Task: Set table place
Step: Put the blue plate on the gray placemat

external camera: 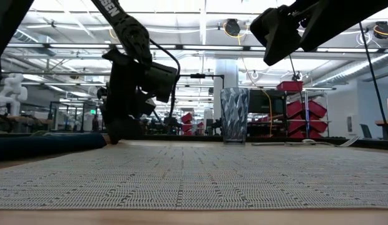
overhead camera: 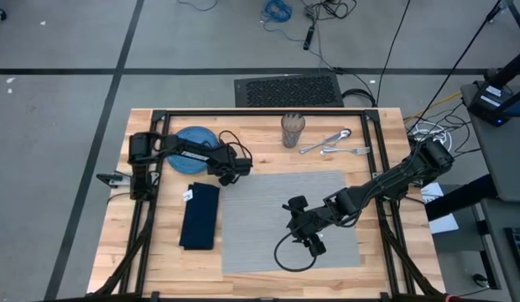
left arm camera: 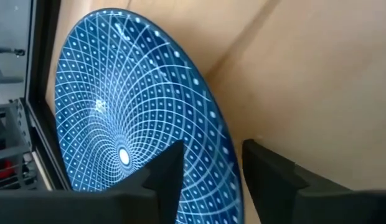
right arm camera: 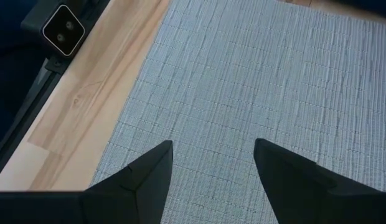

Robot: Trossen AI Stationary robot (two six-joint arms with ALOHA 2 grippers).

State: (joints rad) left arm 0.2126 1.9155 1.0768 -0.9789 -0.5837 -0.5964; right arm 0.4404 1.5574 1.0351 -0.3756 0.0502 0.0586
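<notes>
Partly hidden under the left arm, the round blue plate with a white web pattern (overhead camera: 189, 138) showed as most of a disc in the high view, toward eleven o'clock on the light butcher-block wooden table (overhead camera: 151, 243). The left wrist view cut off the plate's lower edge behind the dark fingers. The left gripper (overhead camera: 230, 174) hung just past the plate's rim, toward the table's middle; its jaws stood apart, one finger (left arm camera: 162, 180) over the plate's edge and the other over bare wood, and whether they touched the rim could not be told.

The flat grey woven rectangular placemat (overhead camera: 260, 222) lay at the table's centre, long axis running from nine to three o'clock, its edges square to the table's. The right gripper (overhead camera: 313, 243) hovered over the mat's five o'clock part, jaws part open and holding nothing.

A folded navy blue cloth napkin (overhead camera: 200, 216) lay just beside the mat at nine o'clock, long axis at right angles to the mat's. The clear ribbed drinking glass (external camera: 234, 115) stood upright at twelve o'clock; its contents could not be made out. Silver cutlery (overhead camera: 334, 143) lay at one o'clock, the separate pieces hard to distinguish.
</notes>
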